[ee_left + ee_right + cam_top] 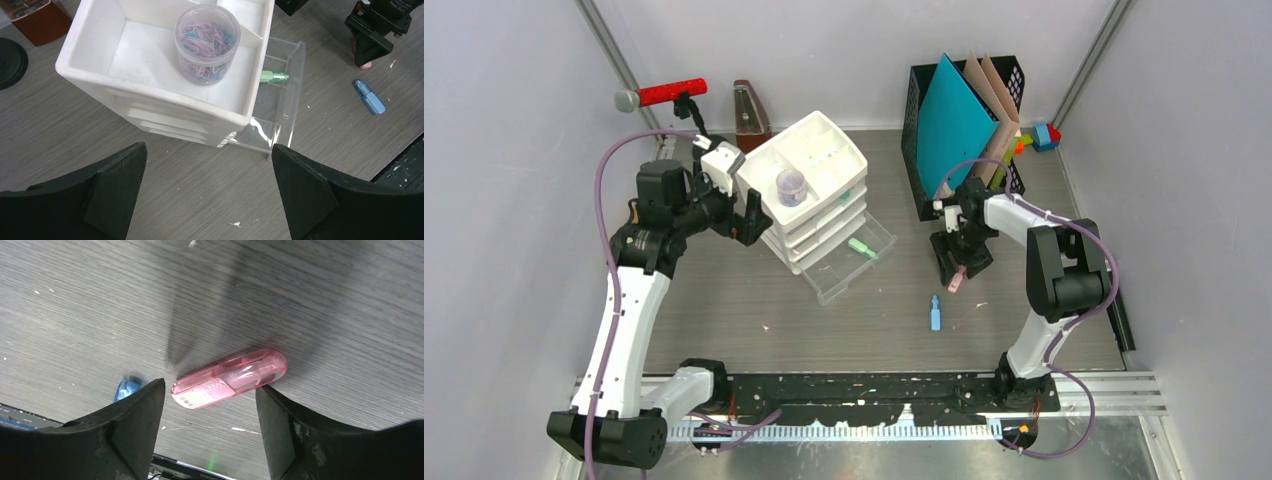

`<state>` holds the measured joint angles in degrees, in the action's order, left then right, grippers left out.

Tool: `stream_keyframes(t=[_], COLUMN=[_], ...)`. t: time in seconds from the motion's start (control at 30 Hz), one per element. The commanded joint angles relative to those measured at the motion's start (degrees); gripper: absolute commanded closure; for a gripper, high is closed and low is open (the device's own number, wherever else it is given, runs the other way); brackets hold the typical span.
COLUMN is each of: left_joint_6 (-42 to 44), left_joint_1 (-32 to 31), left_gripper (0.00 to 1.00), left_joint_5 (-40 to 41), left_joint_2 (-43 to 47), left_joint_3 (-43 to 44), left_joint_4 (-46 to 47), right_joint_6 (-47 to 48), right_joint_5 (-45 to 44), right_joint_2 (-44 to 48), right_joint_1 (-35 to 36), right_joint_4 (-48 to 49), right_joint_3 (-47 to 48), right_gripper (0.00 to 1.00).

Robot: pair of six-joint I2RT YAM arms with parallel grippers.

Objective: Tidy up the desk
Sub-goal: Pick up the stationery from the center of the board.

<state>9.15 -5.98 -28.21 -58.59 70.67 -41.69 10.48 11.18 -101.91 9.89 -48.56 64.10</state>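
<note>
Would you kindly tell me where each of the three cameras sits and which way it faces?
Top external: above and behind the robot, looking down on the desk; the left arm and right arm show whole.
Left wrist: on the left arm, looking down past the open left fingers at the white drawer unit and paper-clip jar.
Right wrist: on the right arm, facing the desk close up; the right fingers flank a pink highlighter.
Shared: both wrist views catch the blue highlighter.

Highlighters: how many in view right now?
3. Green highlighter in the open clear drawer; blue highlighter on the bare desk; pink highlighter between the jaws of the right end effector. Closed drawers may hide more.
</note>
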Motion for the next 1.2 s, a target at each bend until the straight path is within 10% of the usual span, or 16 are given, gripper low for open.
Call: stream_keyframes(t=[0.0, 0.67, 1.17], left_joint_6=[-0.8, -0.1, -0.4], left_joint_1=[0.2, 0.2, 0.2], left_gripper=[0.00, 0.00, 0.00], left_joint_5=[-1.4, -1.3, 2.4], left_joint_2=[0.1, 0.4, 1.8], left_joint_3=[0.0, 0.4, 1.0], left_joint_4=[2.9, 2.1, 1.1], right_joint_6=[0.1, 3.5, 12.7], right_joint_5=[-2.3, -0.8, 2.3], right_joint_2=[-1.2, 0.7, 1.5], right_joint_1=[0.9, 4.7, 22.7], right_joint_4=[2.6, -2.8, -2.6], right_joint_3=[1.0, 9.6, 22.7], right_gripper=[0.29, 0.83, 0.83])
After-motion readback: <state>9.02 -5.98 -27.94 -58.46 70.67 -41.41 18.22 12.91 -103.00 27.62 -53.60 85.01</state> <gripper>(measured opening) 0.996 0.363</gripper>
